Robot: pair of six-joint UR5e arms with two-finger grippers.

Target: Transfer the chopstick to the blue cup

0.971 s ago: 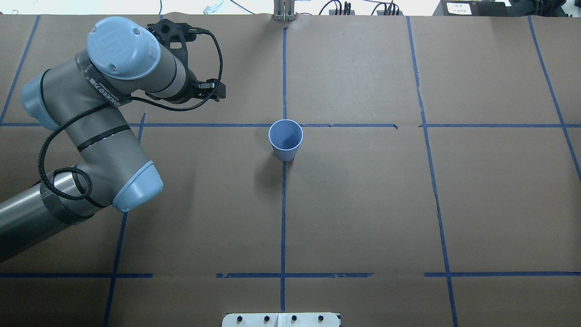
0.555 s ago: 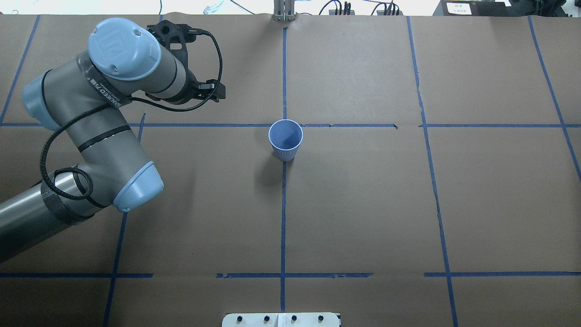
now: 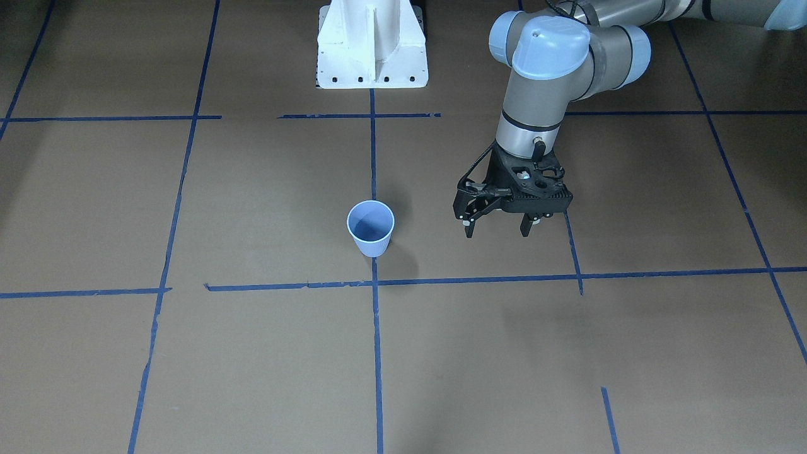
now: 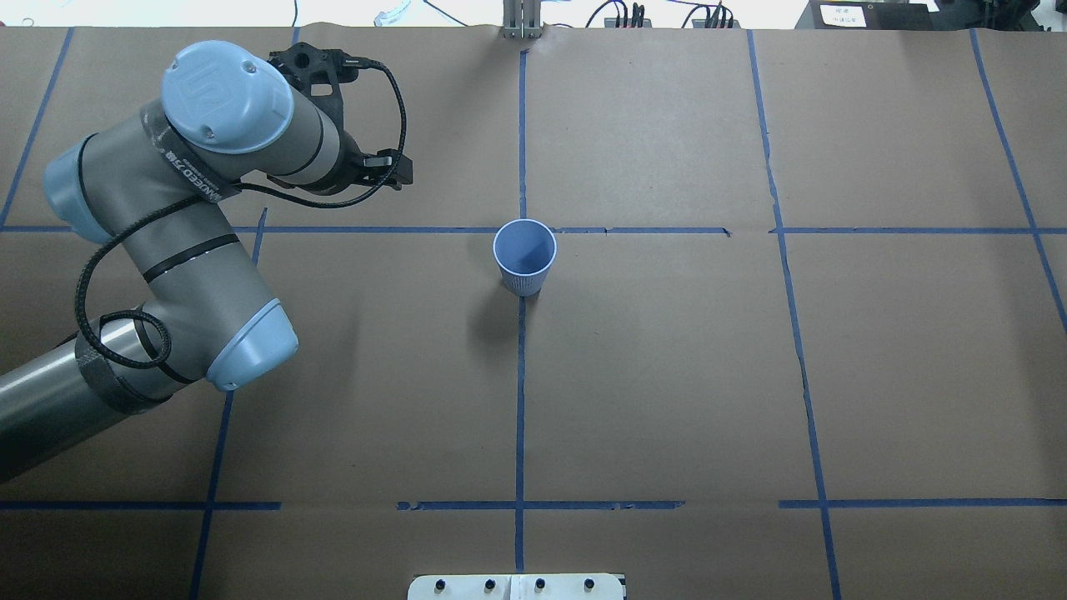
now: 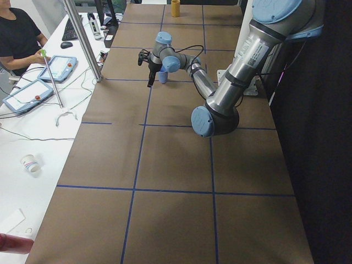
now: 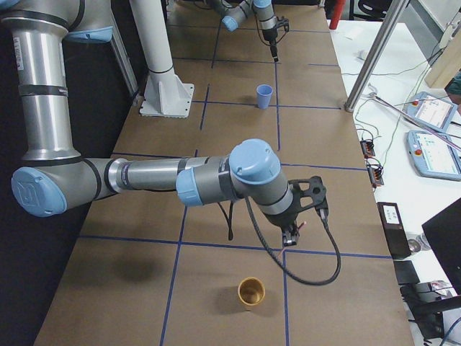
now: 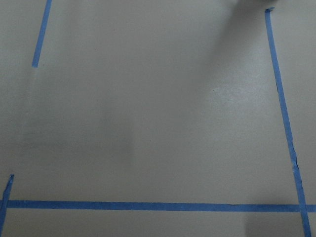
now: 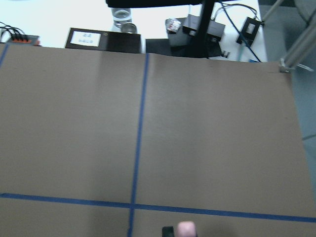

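The blue cup [image 3: 371, 236] [image 4: 524, 258] stands upright on the centre tape line, with nothing showing inside it. My left gripper [image 3: 497, 232] hangs open and holds nothing, a hand's width above the paper to the cup's side, on the robot's left. My right gripper [image 6: 294, 232] shows in the exterior right view, far from the cup [image 6: 264, 96] at the table's right end. A short pinkish stub of the chopstick [image 6: 303, 227] sticks out of it. The right wrist view has the chopstick's blurred pink end [image 8: 186, 228] at its bottom edge.
An orange cup [image 6: 251, 292] stands on the paper near my right gripper. The white robot base [image 3: 372, 47] is at the table's near-robot edge. A person [image 5: 19, 33] sits at a side desk with tablets, cables and a metal post [image 5: 82, 38].
The left arm's wrist has stayed in place. The cup has not moved.
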